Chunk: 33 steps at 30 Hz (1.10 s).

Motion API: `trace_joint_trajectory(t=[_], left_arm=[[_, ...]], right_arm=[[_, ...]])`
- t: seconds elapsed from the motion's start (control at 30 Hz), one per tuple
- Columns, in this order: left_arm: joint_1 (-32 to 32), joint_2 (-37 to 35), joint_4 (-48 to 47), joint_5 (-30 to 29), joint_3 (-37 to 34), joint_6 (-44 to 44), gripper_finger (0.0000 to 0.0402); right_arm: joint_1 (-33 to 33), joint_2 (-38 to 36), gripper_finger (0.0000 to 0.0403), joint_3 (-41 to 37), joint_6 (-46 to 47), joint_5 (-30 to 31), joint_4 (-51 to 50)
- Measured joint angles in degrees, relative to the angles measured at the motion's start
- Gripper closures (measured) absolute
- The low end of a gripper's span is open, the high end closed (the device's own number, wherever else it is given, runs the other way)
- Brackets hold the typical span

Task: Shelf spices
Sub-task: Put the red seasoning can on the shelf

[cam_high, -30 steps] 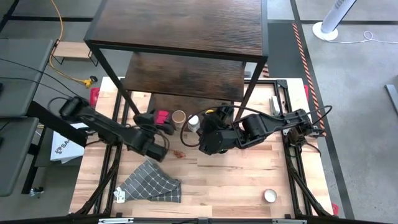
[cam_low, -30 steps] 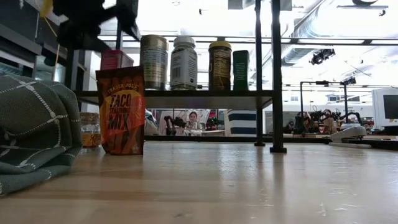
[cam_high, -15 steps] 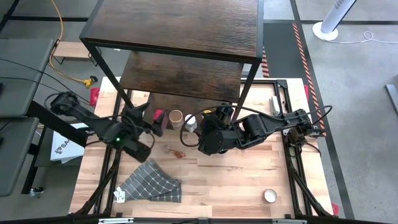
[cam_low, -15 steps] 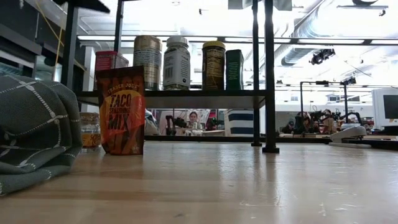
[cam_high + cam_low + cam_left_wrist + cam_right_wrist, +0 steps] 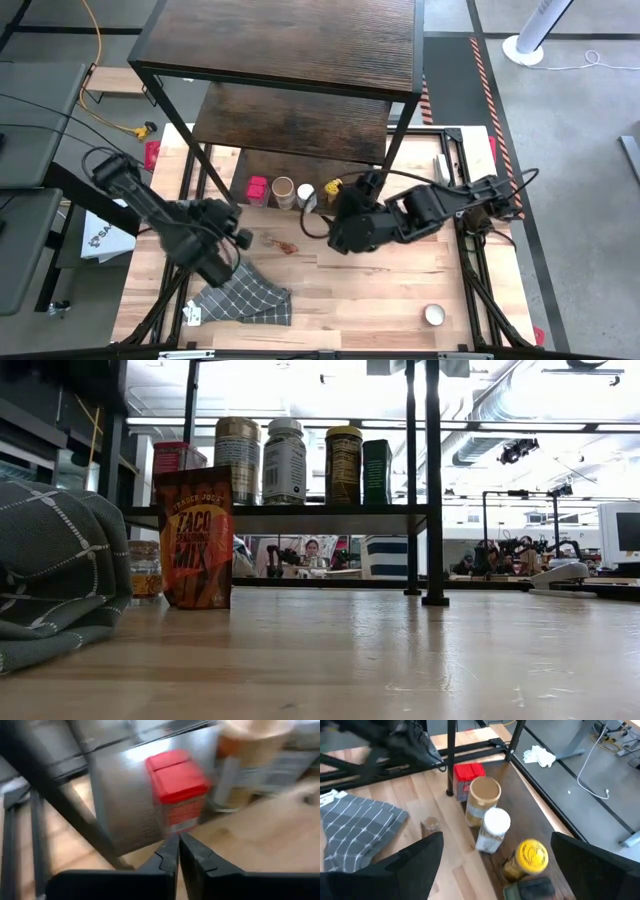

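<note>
Left fingers (image 5: pixel 176 851) pressed together empty, clear of red-lidded jar (image 5: pixel 257 189) at shelf (image 5: pixel 300 110) edge, right fingers (image 5: pixel 490 865) spread above jars.

Spices (image 5: pixel 296 191) in a row on the shelf's (image 5: pixel 300 120) bottom board; cloth (image 5: pixel 243 293) in front on the table (image 5: pixel 380 290).

Dark wood shelf (image 5: pixel 300 40), checked cloth (image 5: pixel 245 295), pale wood table (image 5: pixel 380 290).

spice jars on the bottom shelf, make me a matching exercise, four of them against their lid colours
Things:
1. square tin
2. jar next to the tin
3. middle bottle
4. round jar past the middle bottle

Lid colours:
a. yellow
b. white
c. red
d. tan

Pairs: 1-c, 2-d, 3-b, 4-a
</note>
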Motion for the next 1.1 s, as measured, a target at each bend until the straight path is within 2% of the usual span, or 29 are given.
trace_joint_trajectory(t=[0.17,0.3,0.63,0.9,1.0,1.1], left_arm=[[4.12,3.22,7.87,-2.68,-6.59,-5.35,0.04],[6.97,5.95,4.39,-4.2,-6.89,-9.09,0.0401],[14.93,7.44,4.71,-11.3,-6.45,-7.25,0.0401],[16.12,7.35,14.69,-12.59,-6.4,-1.61,0.0401],[15.63,6.99,11.93,-12.31,-4.84,-1.06,0.0401],[13.77,5.72,4.67,-11.57,-1.03,0.32,0.04]], right_arm=[[1.59,-0.64,0.0066,0.0,3.6,1.16,-2.14],[2.02,-0.64,0.0084,0.0,4.65,0.17,-2.19],[1.9,-0.64,0.0093,0.0,3.78,-0.56,-2.06],[1.87,-0.64,0.0093,0.0,-0.44,-1.39,-2.07],[1.85,-0.64,0.0093,0.0,-1.12,-1.06,-2.44],[1.85,-0.64,0.0093,0.0,-2.06,-0.21,-2.97]])
